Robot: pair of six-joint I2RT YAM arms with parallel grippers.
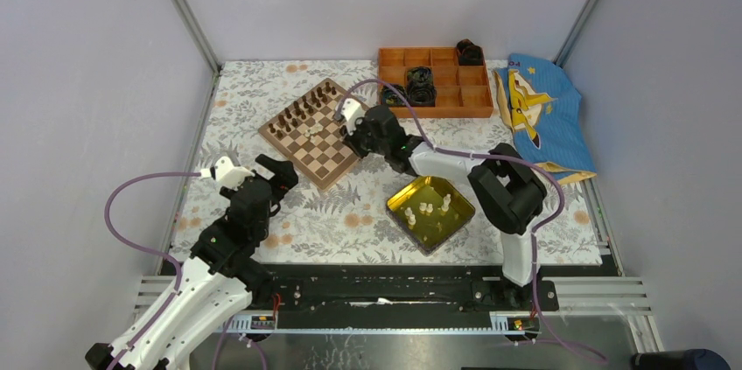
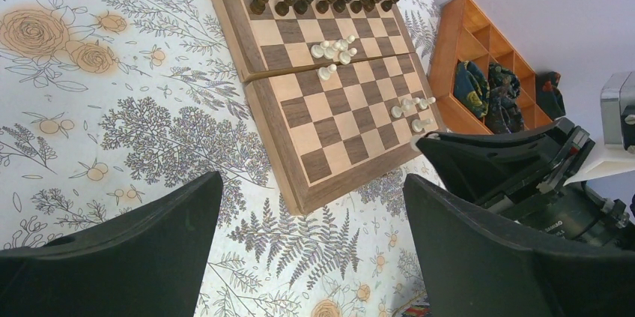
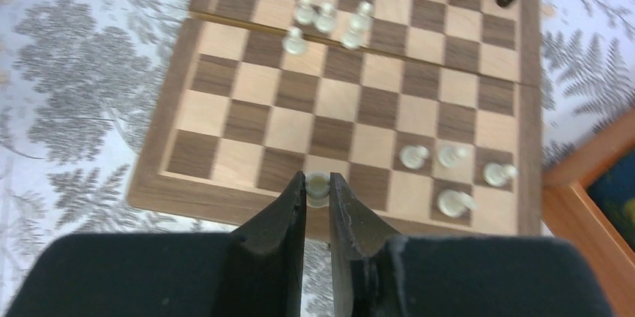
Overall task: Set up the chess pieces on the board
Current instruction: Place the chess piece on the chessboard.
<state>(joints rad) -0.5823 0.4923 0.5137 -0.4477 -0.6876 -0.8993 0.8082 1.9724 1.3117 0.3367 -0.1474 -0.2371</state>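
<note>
Top view: the board [image 1: 308,138] has dark pieces [image 1: 306,108] filling its two far rows. My right gripper [image 1: 352,134] is over the board's near-right edge. Several cream pieces [image 1: 429,209] stand in the yellow tray [image 1: 408,191], not yet moved across. My left gripper [image 1: 282,179] hangs just off the board's near-left edge, apart from it.

Left wrist: left fingers [image 2: 135,257] are spread wide with nothing between them. There is a cream cluster mid-board and four more by the right corner.

Right wrist: right fingers [image 3: 284,219] pinch one cream piece [image 3: 317,184] above the nearest row; blur hides its type.

Judgement: dark side done, cream side barely begun. Four sit near home, unevenly placed, five are stray mid-board, and the tray's lot is yet to be fetched
</note>
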